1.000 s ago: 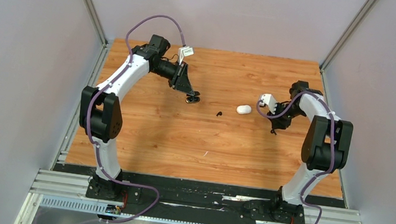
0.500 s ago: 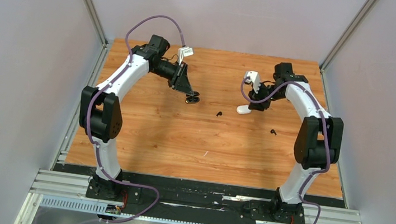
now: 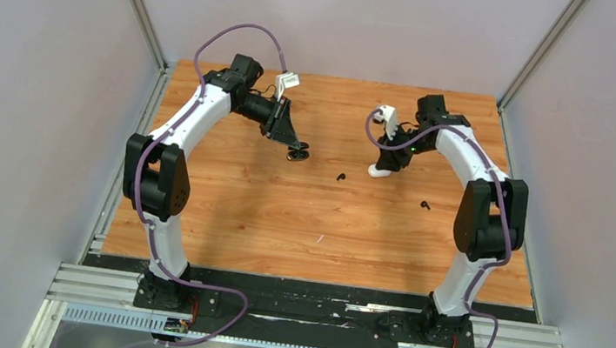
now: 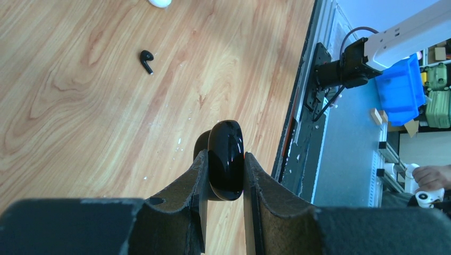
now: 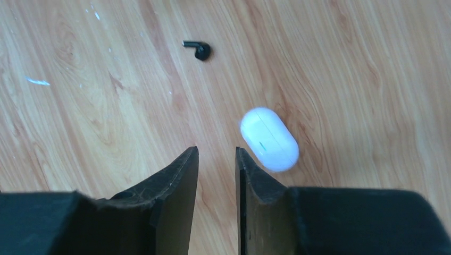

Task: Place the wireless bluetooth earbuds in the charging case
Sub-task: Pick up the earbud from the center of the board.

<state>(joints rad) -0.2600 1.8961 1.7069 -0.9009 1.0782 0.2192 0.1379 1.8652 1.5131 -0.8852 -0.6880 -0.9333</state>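
Left side: no change over the last second. Left gripper (image 4: 225, 155) clamped on the glossy black pebble-shaped charging case (image 4: 226, 138), held at far left-centre of the wood-grain surface (image 3: 239, 210). Lid position not discernible.

Centre: one small black stemmed earbud (image 3: 341, 177) lying loose, apart from both cases.

Right side: arm moved a short way in toward far centre. Right gripper (image 5: 215, 154) now passing over the white pebble-shaped plastic charging case (image 5: 268, 139), narrowly parted and empty. Second black earbud (image 3: 424, 206) left lying alone at near right. Probable meaning: centre earbud to be picked up first, no earbud yet inserted.

View differences:
- Top external only: both arms together, and the second black earbud.
- Left wrist only: clamp contact on the black case, fingers pressed against both flanks.
- Right wrist only: white case just right of the right finger rather than between the fingers, seam shut. Move further left to the centre earbud probably required before closing.
- No white earbuds in any view.
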